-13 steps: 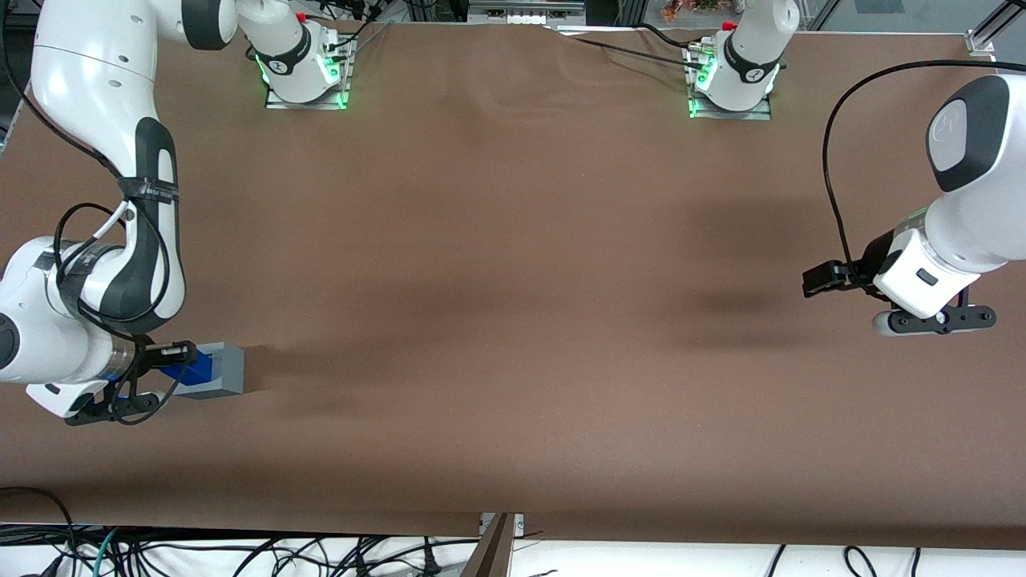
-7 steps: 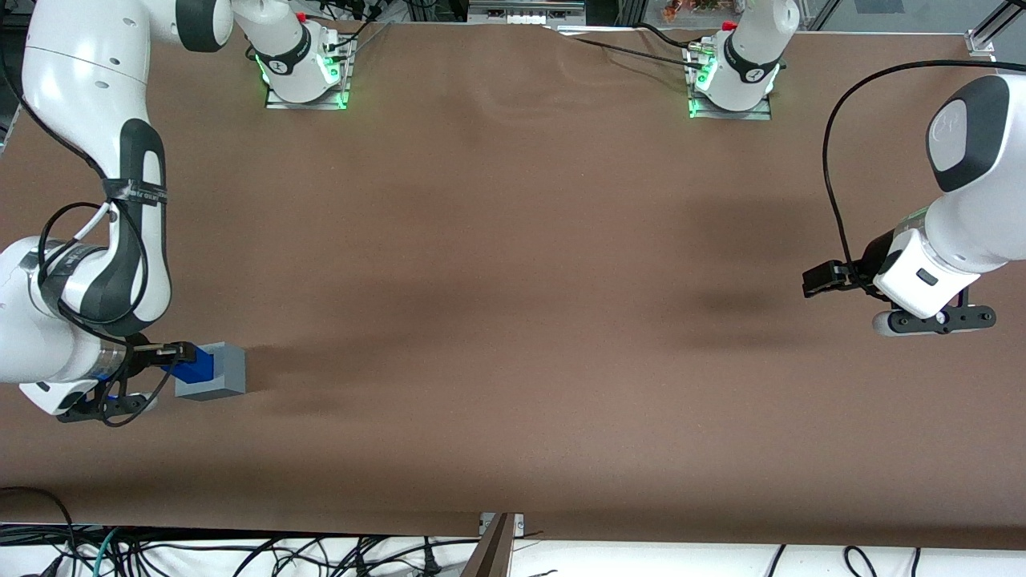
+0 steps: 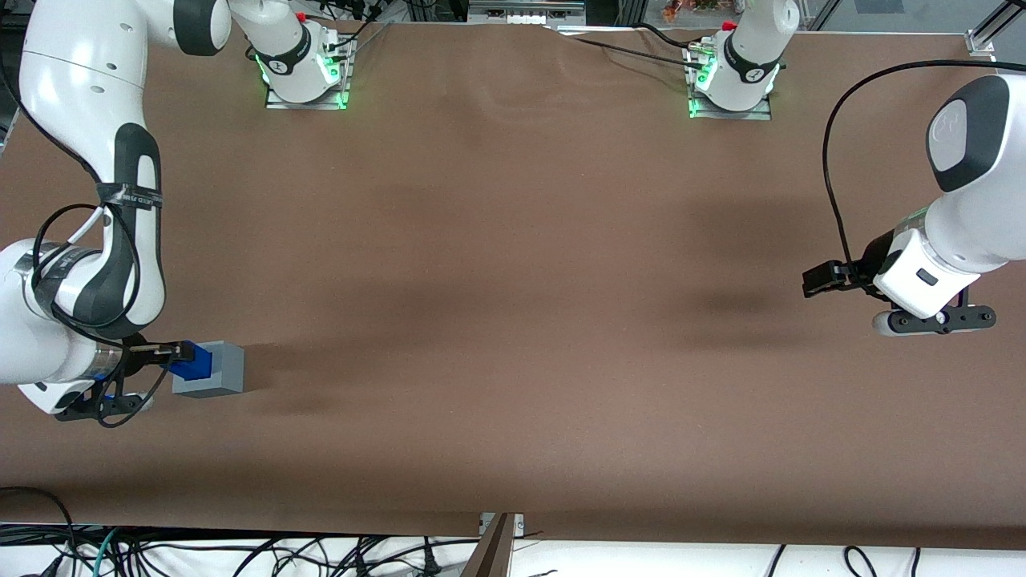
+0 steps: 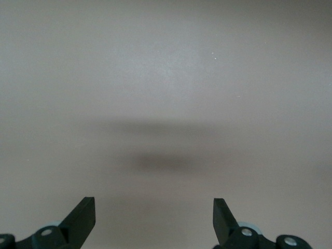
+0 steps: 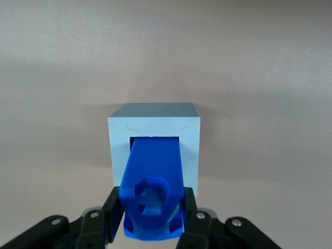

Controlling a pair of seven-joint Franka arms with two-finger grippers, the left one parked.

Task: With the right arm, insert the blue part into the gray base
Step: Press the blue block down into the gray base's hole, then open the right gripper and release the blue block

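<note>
At lower left of the front view, the gripper [image 3: 172, 353] clamps the blue part [image 5: 151, 187], whose narrow end sits in the recess of the gray base [image 5: 154, 136] on the table [image 3: 513, 280].

Deep-blue part [image 5: 154, 176], light gray base [image 5: 154, 122], black claw [image 5: 151, 220], plain brown table [image 3: 513, 320].

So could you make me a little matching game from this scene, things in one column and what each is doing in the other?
Things:
1. blue part
2. gray base
3. gripper
4. table

States:
A. brown, everything rests on it
B. jaws shut on the blue piece, beside the cube
C. one end inside the square recess
D. sits on the cloth, opening facing the jaws

Pairs: 1-C, 2-D, 3-B, 4-A
</note>
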